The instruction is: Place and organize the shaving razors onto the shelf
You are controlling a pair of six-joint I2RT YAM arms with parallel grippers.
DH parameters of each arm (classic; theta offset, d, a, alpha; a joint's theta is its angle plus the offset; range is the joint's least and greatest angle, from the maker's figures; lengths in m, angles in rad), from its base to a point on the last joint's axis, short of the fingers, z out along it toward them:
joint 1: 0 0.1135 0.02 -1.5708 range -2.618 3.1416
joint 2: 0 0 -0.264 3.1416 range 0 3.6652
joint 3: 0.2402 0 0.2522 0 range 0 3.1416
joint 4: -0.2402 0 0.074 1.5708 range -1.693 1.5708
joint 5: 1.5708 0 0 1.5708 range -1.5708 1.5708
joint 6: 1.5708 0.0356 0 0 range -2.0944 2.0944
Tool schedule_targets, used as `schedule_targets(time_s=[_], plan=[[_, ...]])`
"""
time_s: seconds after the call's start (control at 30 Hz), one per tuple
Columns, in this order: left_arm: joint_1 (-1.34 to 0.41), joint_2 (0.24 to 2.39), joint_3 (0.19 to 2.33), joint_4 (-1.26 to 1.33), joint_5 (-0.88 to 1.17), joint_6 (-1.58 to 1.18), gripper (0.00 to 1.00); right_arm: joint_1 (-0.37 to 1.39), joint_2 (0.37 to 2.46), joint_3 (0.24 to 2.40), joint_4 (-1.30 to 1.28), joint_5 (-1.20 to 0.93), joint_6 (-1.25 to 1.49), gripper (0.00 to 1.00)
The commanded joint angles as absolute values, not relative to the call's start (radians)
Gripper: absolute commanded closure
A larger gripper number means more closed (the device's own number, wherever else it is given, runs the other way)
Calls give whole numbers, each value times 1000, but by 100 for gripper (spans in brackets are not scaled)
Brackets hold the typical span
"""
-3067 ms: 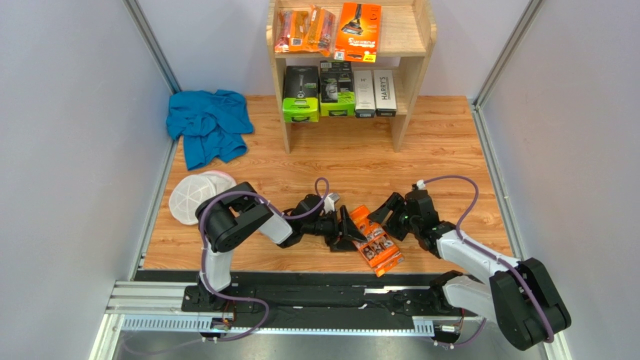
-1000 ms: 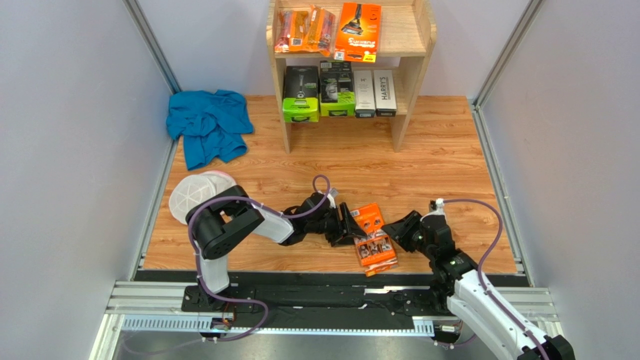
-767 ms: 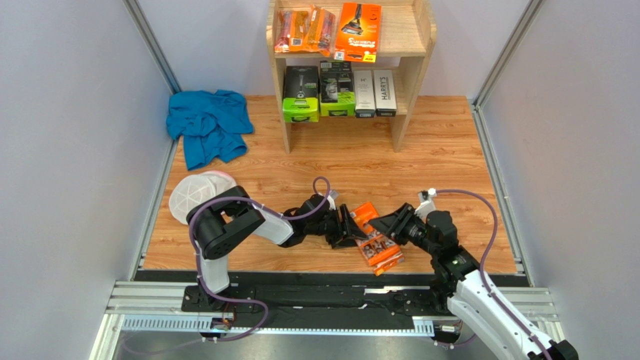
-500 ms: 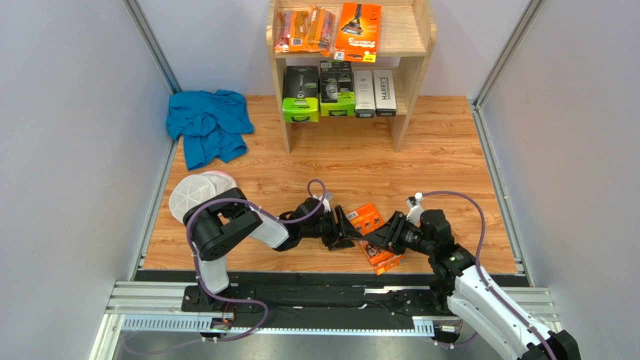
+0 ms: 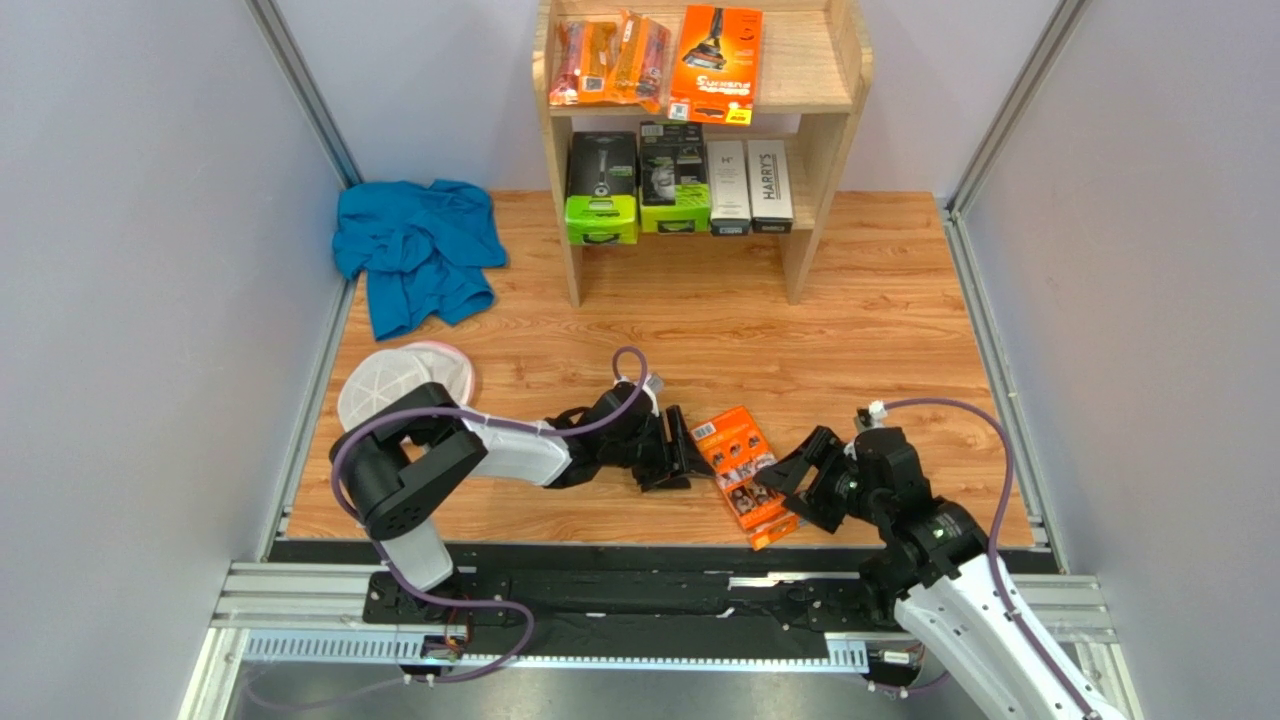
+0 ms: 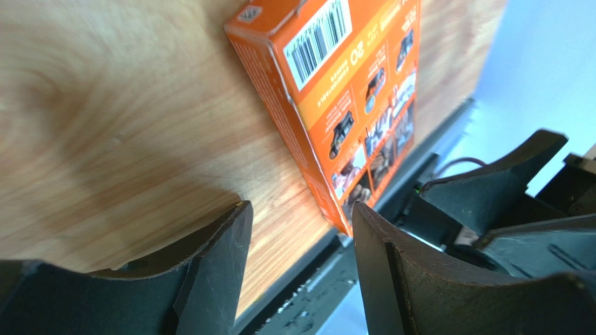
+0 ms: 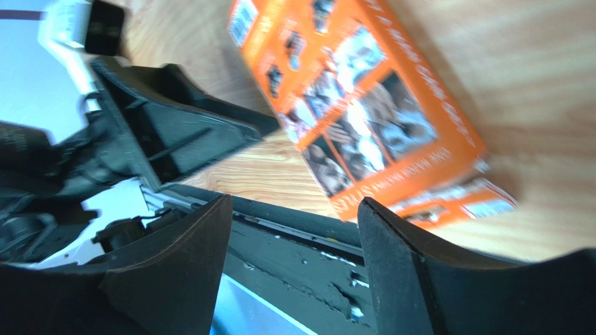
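Orange box (image 5: 738,459) lies between the open left hand (image 5: 682,450) and open right hand (image 5: 787,489), blue cloth (image 5: 419,249) well apart.

Overhead light is falling bright and even; shelf (image 5: 796,68) is casting a soft shadow on the floor (image 5: 842,345). Right wrist view is smearing the orange box (image 7: 364,118); left wrist view is blurring the near floor.

One shelf (image 5: 854,68), two orange blister packs (image 5: 609,57), two orange boxes (image 5: 715,60), two green-and-black boxes (image 5: 601,188), two white boxes (image 5: 730,185), one blue cloth (image 5: 418,248), two round discs (image 5: 376,398).
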State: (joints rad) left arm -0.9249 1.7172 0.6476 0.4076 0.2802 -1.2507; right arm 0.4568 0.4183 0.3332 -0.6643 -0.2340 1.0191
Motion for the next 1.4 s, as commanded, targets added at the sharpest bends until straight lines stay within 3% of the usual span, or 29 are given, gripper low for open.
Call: schedule_targets(time_s=[0.0, 0.37, 0.73, 1.37], plan=[[-911, 1669, 715, 69, 160, -1074, 35, 459, 336, 296, -808, -163, 1149, 28], [-864, 1664, 862, -86, 149, -945, 34, 459, 279, 316, -1026, -2, 1189, 23], [-842, 1701, 942, -104, 219, -911, 34, 459, 261, 273, -939, 103, 1197, 21], [-844, 1716, 871, -12, 271, -965, 35, 460, 459, 186, -522, -176, 1088, 28]])
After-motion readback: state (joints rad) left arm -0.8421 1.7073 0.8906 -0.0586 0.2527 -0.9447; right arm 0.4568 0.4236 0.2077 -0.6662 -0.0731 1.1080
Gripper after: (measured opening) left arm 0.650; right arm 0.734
